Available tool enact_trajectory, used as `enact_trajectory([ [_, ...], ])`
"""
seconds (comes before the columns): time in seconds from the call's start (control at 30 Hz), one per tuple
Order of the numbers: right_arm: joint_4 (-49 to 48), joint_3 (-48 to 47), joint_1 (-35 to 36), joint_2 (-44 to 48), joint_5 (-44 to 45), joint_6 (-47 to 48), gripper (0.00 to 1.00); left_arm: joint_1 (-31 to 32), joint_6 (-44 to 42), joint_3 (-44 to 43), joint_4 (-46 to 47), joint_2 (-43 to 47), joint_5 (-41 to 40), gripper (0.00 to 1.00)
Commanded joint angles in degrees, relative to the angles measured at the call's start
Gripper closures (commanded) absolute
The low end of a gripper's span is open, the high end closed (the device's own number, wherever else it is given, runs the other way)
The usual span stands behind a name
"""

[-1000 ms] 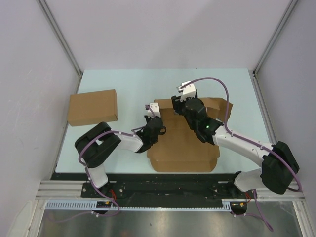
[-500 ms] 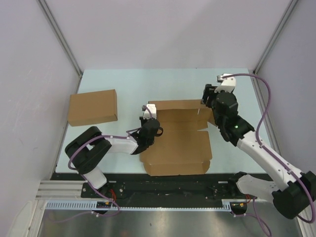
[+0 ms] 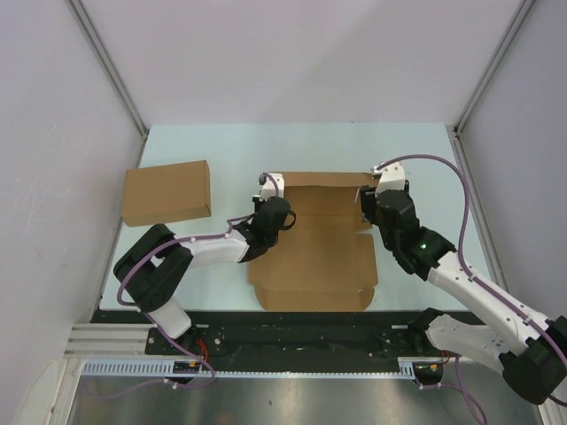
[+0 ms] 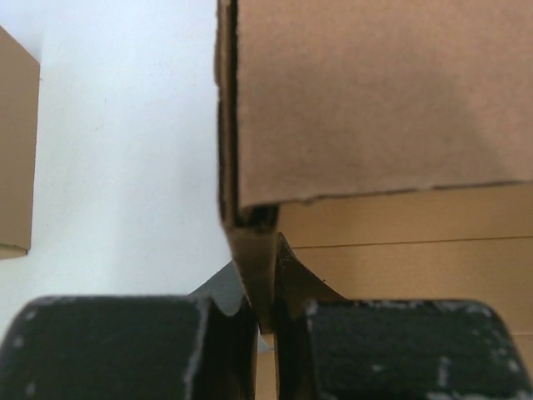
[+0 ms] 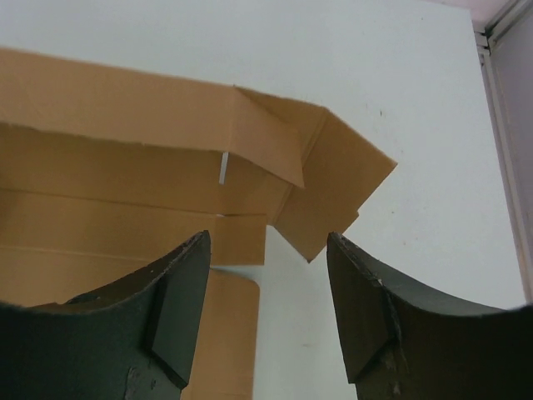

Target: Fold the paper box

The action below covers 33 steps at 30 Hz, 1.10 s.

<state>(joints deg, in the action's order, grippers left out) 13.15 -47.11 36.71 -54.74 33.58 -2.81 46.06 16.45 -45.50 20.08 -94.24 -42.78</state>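
The paper box point(image 3: 314, 257) lies partly folded at centre of bench point(image 3: 221, 150). The left end effector point(image 4: 265, 321) is clenched on its left wall flap. The right end effector point(image 5: 266, 254) is released, poised over the far-right corner flap.

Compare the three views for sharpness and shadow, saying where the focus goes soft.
Top external: evenly lit and sharp, with only soft shadows on the paper box. Left wrist: very close, so the cardboard surface is blurred, there is a dim patch at the upper right, and the left gripper is nearly black. Right wrist: cardboard edges are crisp against the bright table, while the right gripper is dark and slightly soft.
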Motion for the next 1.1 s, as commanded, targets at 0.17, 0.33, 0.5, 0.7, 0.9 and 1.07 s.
enact_trajectory([
  [0.17, -7.5, 0.1, -0.1, -6.8, 4.8, 5.9, 0.39, -2.4, -3.0, -4.9, -12.2, 2.2, 7.8, 1.0],
  [0.33, -15.1, 0.0, -1.3, -11.3, 5.9, 9.4, 0.42, -2.4, -3.9, -4.6, -11.9, 2.2, 7.5, 1.0],
  [0.5, -22.5, 0.0, -3.8, -15.2, 5.2, 13.5, 0.47, -2.9, -4.7, -5.6, -12.8, 2.0, 7.9, 1.0],
  [0.7, -27.9, -0.1, -5.9, -19.4, 2.5, 14.6, 0.51, -3.6, -5.4, -5.7, -13.0, 2.5, 7.9, 1.0],
  [0.9, -30.3, 0.0, -5.9, -22.2, 0.9, 14.7, 0.57, -3.7, -5.5, -5.3, -12.2, 2.3, 7.8, 1.0],
  [1.07, -30.4, 0.0, -5.9, -23.5, -1.0, 13.9, 0.6, -3.7, -5.5, -4.6, -11.3, 2.2, 7.2, 1.0],
])
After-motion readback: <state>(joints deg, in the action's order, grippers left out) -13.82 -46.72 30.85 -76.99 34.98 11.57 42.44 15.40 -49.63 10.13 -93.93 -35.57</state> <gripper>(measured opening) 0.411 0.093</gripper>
